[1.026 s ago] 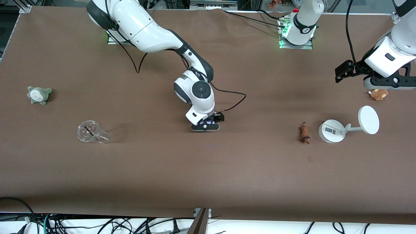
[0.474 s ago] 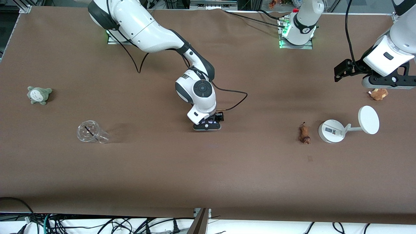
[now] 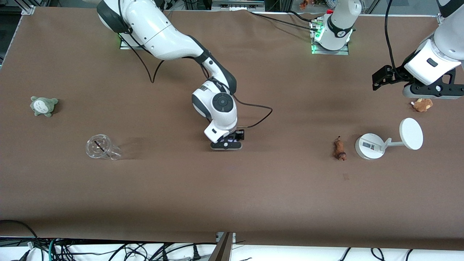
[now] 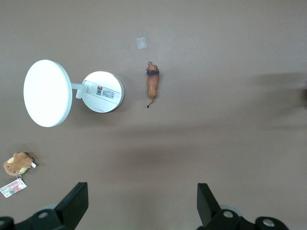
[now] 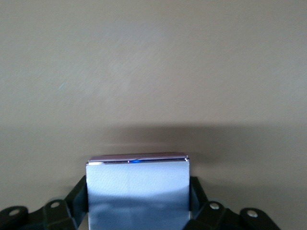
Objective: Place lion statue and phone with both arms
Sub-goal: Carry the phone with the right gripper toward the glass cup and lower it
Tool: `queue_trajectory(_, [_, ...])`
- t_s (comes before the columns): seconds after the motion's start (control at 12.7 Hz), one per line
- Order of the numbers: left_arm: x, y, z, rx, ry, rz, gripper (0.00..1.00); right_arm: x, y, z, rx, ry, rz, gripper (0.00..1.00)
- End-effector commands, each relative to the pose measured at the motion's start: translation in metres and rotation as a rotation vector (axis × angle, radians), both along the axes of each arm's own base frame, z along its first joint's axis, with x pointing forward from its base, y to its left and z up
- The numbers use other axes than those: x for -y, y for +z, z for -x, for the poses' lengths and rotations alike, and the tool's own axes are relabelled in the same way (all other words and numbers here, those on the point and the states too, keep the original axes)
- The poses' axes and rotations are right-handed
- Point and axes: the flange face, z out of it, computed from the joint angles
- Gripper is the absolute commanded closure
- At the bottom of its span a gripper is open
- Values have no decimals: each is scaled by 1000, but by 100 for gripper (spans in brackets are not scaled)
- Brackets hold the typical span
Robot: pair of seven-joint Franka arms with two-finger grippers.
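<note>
My right gripper (image 3: 226,145) is low over the middle of the table and shut on the phone (image 5: 138,189), a pale-lavender flat slab gripped by its sides between the fingers; only a sliver of it shows in the front view (image 3: 232,138). The lion statue (image 3: 339,149), a tiny orange-brown figurine with a thin tail, lies on the table toward the left arm's end, beside the white stand; it also shows in the left wrist view (image 4: 153,84). My left gripper (image 3: 432,94) is open and empty (image 4: 141,206), up in the air over the table beside the brown plush.
A white round-based stand (image 3: 369,146) with a disc (image 3: 411,133) sits beside the lion. A brown plush with a tag (image 3: 422,104) lies under the left hand. A clear cup (image 3: 100,148) and a grey-green plush (image 3: 43,105) lie toward the right arm's end.
My right gripper, now closed on the phone, has shifted a little toward the right arm's end of the table. My left gripper has hardly moved. The lion has not moved.
</note>
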Motion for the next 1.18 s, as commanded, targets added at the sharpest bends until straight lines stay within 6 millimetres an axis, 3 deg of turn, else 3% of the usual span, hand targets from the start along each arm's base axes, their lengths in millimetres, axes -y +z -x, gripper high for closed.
queue_trajectory(0.0, [2,7,1,-5,-14,6,0,32,41,-28,-5,-22,19,90])
queue_trajectory(0.16, [8,7,2,-8,-23,5,0,68,78,-46,-46,-30,69,93])
queue_trajectory(0.24, [8,8,3,-7,-22,7,0,85,95,-51,-84,-17,85,100])
queue_trajectory(0.39, [9,8,3,-9,-22,6,0,118,117,-59,-169,-28,91,100])
queue_trajectory(0.55, [9,7,3,-10,-22,5,0,150,128,-66,-197,-24,109,100])
queue_trajectory(0.71, [9,7,3,-10,-22,6,0,193,133,-79,-211,-5,108,100])
queue_trajectory(1.11, [8,7,2,-8,-19,5,0,273,130,-89,-247,30,108,100])
